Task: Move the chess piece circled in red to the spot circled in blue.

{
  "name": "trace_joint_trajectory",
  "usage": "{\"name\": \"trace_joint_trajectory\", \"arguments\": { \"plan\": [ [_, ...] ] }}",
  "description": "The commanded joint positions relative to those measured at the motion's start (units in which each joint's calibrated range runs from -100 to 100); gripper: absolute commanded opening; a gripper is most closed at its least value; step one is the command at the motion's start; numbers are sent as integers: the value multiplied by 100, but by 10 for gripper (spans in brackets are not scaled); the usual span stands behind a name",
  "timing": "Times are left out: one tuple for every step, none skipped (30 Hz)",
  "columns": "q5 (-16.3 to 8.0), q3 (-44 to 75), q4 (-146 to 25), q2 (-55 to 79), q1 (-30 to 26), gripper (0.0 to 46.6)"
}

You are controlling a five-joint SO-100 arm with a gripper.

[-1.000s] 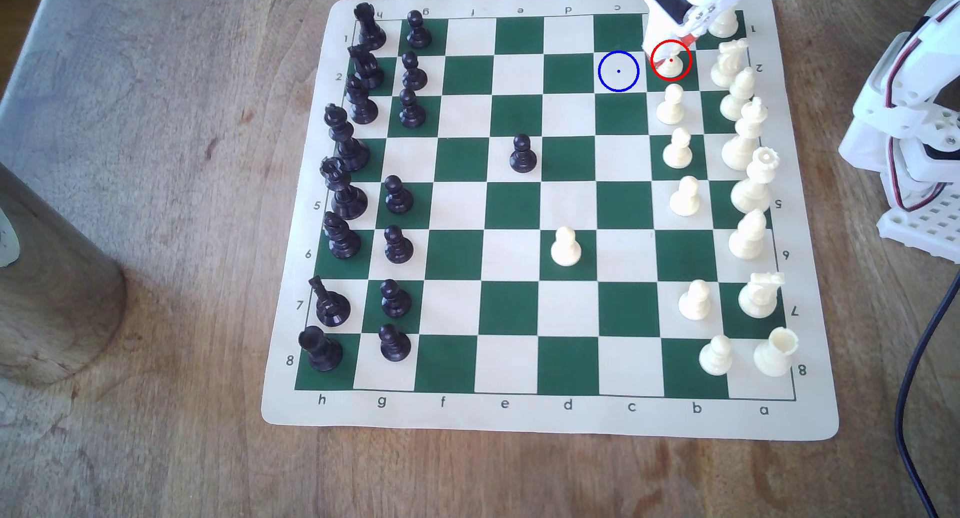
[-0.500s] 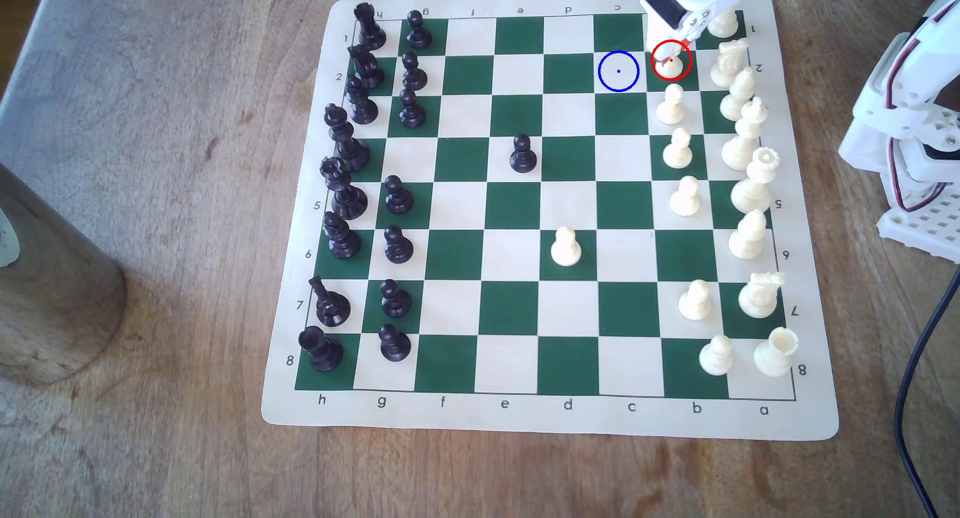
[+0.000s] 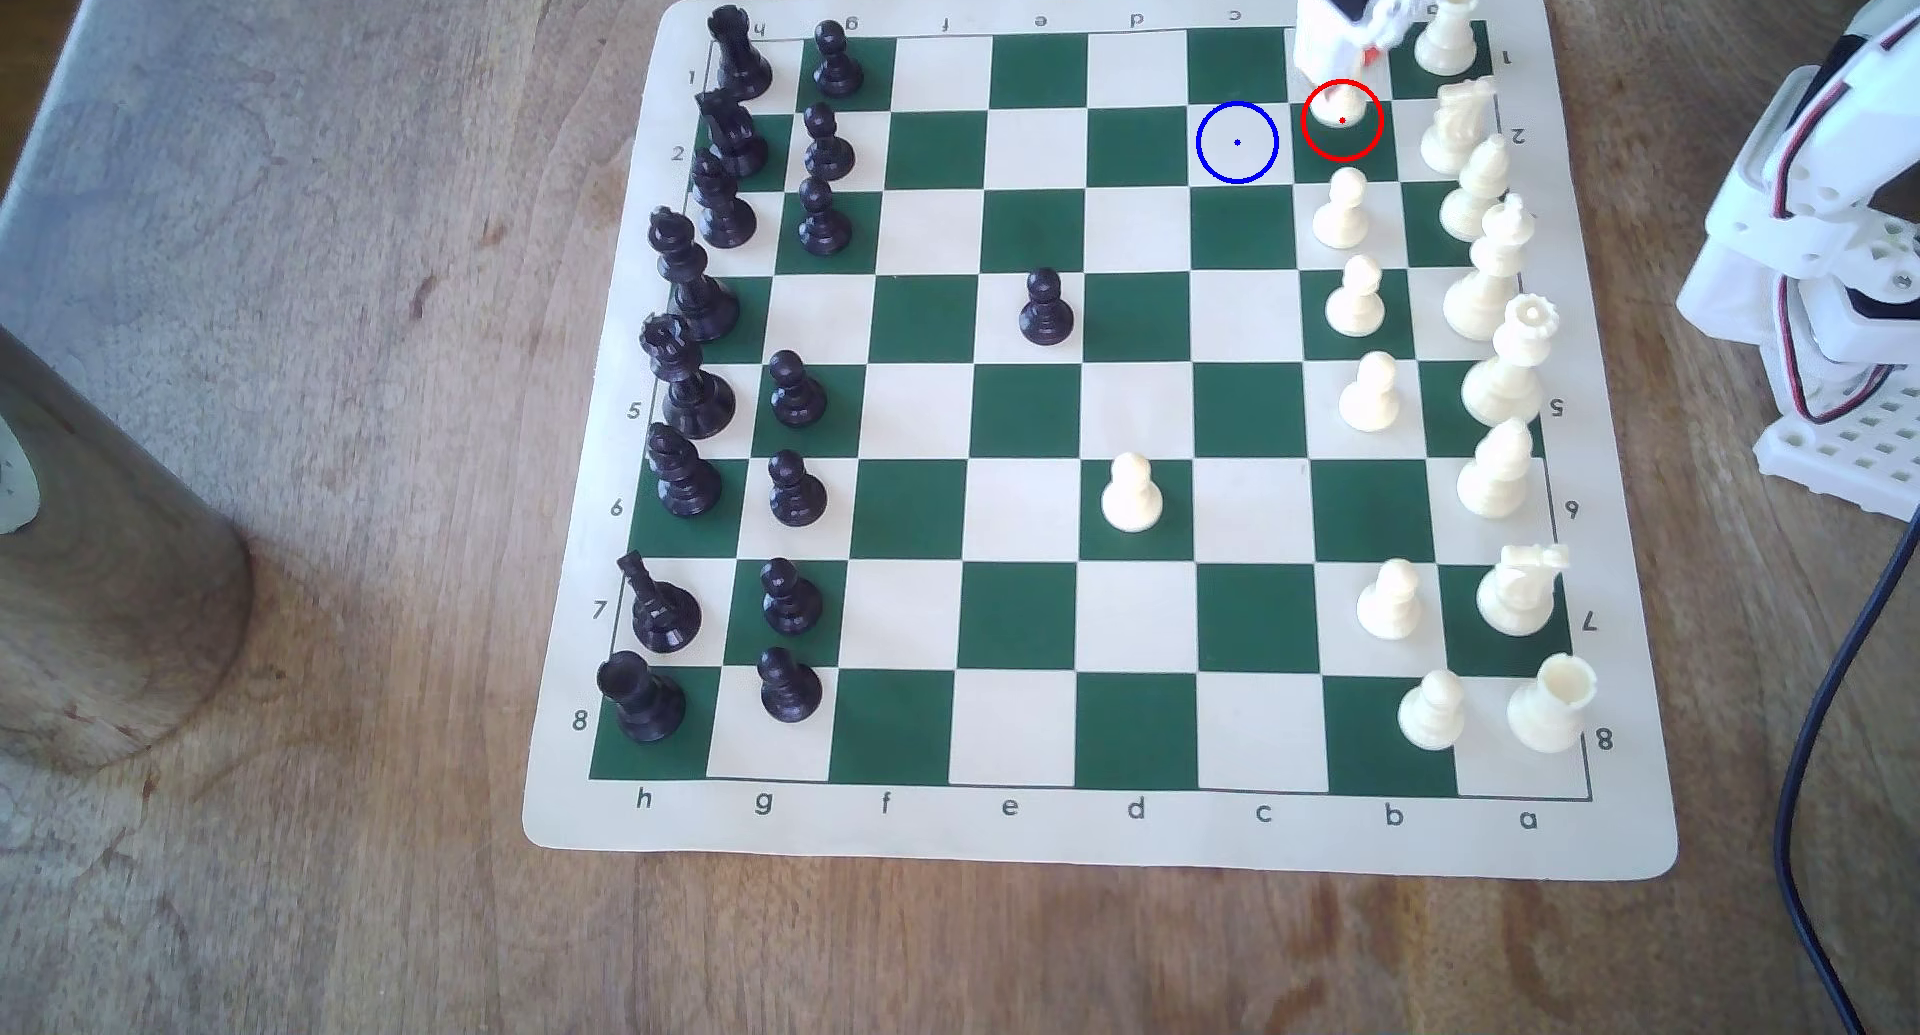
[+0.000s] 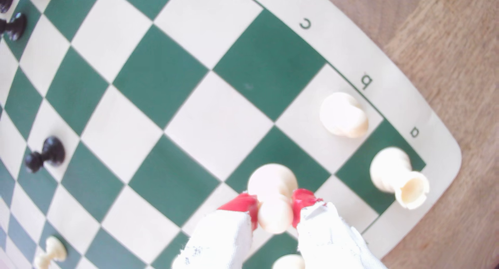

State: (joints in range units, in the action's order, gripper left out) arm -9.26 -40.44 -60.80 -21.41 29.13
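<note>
Since a second ago: pincer (image 3: 1340,64) higher toward the board's far edge, chess piece (image 3: 1334,111) lifted with it, base now at the top of the red ring rather than seated mid-square; cream rook (image 3: 1446,33) at the far corner now uncovered.

Exterior view: pawn's upper part hidden by the white pincer body, only the base visible, overlapping the far edge of the red-ringed green square. The spot (image 3: 1236,142), a cream square with blue ring and dot, just beside it toward the exterior view's left, bare. Next cream pawn (image 3: 1341,209) one square nearer the camera, standing upright. Chess mat (image 3: 1101,838) flat on the wooden worktop (image 3: 312,890).

Wrist view: pincer (image 4: 274,208) closed on the chess piece (image 4: 272,182), red-tipped fingers (image 4: 244,203) pressing each side of the narrow neck, ball head between them, round base pointing away over a green square. Cream rook (image 4: 391,174) on the corner square by the letter a, another cream piece (image 4: 343,115) on the square by the letter b.
</note>
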Motion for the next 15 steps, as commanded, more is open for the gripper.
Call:
{"name": "trace_joint_trajectory", "arguments": {
  "plan": [
    [-39, 572, -161, -559, -85, 3],
    [-39, 599, -153, -559, -125, 3],
    [-39, 608, -96, -550, -148, 3],
    [-59, 608, 199, -457, -187, 3],
    [-44, 599, 347, -389, -203, 3],
    [-24, 554, 527, -338, -234, 3],
    [-15, 527, 625, -313, -265, 3],
    [-20, 527, 715, -219, -351, 3],
    [-29, 536, 748, -168, -398, 3],
    [-39, 545, 781, -134, -430, 3],
    [-49, 554, 814, -83, -461, 3],
    [-54, 572, 863, 19, -508, 3],
    [-54, 581, 863, 61, -523, 3],
    [-54, 581, 879, 112, -539, 3],
    [-54, 581, 887, 146, -555, 3]
  ]
}}
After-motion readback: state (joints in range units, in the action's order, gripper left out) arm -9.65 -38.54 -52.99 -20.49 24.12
